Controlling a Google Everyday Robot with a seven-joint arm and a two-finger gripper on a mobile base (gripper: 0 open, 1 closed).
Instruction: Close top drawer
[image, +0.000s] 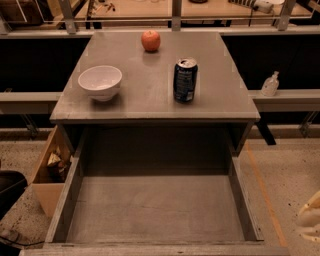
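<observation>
The top drawer (155, 207) of the grey weathered-wood cabinet is pulled far out toward me and is empty inside. Its side walls run down to the front panel (150, 249), which lies along the bottom edge of the camera view; the knob is out of view. My gripper (310, 220) shows only as a cream-coloured part at the lower right edge, over the floor, to the right of the drawer's right wall and not touching it.
On the cabinet top (150, 100) stand a white bowl (100, 81), a dark soda can (185, 80) and a red apple (150, 40). An open cardboard box (47, 175) sits on the floor left of the drawer. A sanitizer bottle (270, 84) stands on a ledge at right.
</observation>
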